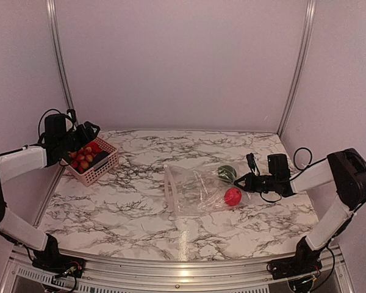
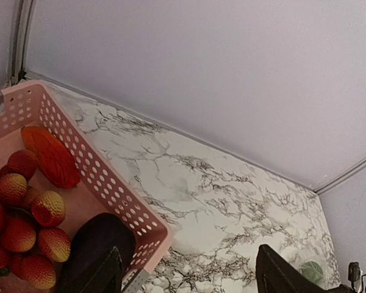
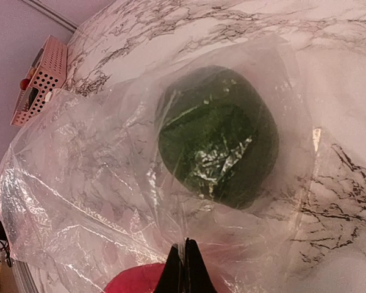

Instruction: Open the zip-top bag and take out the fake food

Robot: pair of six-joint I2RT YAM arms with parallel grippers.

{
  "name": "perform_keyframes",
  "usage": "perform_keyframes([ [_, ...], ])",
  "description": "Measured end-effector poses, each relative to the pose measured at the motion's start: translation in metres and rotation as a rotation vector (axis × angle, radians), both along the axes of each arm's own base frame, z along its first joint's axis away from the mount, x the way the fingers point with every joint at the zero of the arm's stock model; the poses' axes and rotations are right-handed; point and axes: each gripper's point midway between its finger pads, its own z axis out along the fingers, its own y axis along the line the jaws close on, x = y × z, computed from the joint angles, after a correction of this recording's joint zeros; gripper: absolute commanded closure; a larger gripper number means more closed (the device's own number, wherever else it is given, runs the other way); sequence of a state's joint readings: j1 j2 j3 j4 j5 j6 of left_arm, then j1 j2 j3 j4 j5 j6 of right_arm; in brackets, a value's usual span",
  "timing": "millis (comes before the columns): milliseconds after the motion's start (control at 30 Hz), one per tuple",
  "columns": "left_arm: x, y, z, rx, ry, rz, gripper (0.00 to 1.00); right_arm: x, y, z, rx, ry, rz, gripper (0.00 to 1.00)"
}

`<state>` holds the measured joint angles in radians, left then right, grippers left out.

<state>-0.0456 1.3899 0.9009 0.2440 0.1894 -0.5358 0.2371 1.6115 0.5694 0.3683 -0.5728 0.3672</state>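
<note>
Your left gripper (image 2: pixel 189 278) hangs over the near corner of the pink basket (image 2: pixel 119 204) at the table's left rear. Its fingers (image 2: pixel 279 276) are spread wide, and only the basket rim and the marble table (image 2: pixel 219 201) show between them; they grip nothing. One finger sits just beside a dark rounded piece (image 2: pixel 100 241) lying in the basket. The basket also holds a heap of small red and yellow-orange fruits (image 2: pixel 24 226) and a flat orange ribbed piece (image 2: pixel 52 159) leaning along its wall. Your right gripper (image 3: pixel 184 256) has its fingertips pressed together on a fold of clear film at the right end of the zip-top bag (image 1: pixel 192 190). The bag lies flat near the middle of the table, with its whitish strip on the edge facing away from that gripper. Under the plastic, close to the pinch, you can see a dark green round fruit (image 3: pixel 216 137). A red ball (image 1: pixel 233 196) lies just beside the fruit, at the same end of the bag.
</note>
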Motion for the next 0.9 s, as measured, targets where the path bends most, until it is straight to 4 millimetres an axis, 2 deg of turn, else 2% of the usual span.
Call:
perform_keyframes([
  [100,-0.018,-0.037,-0.026,-0.004,0.047,-0.102,0.27,0.000,0.001,0.001,0.004,-0.004,0.005,1.00],
  [267,-0.047,-0.079,-0.060,-0.015,0.109,-0.230,0.37,-0.001,0.002,0.002,0.012,-0.004,0.013,1.00],
  [367,-0.063,-0.107,-0.069,-0.026,0.115,-0.318,0.43,-0.001,0.004,0.004,0.021,-0.008,0.020,1.00],
  [533,-0.089,-0.164,-0.073,-0.035,0.101,-0.496,0.51,-0.002,0.006,0.006,0.037,-0.009,0.035,1.00],
  [633,-0.105,-0.197,-0.087,-0.028,0.122,-0.594,0.58,-0.003,0.007,0.007,0.042,-0.007,0.041,1.00],
  [767,-0.122,-0.224,-0.110,-0.016,0.166,-0.673,0.68,-0.004,0.010,0.009,0.049,-0.008,0.052,1.00],
  [900,-0.136,-0.245,-0.126,-0.015,0.193,-0.732,0.72,-0.005,0.012,0.010,0.053,-0.009,0.061,1.00],
])
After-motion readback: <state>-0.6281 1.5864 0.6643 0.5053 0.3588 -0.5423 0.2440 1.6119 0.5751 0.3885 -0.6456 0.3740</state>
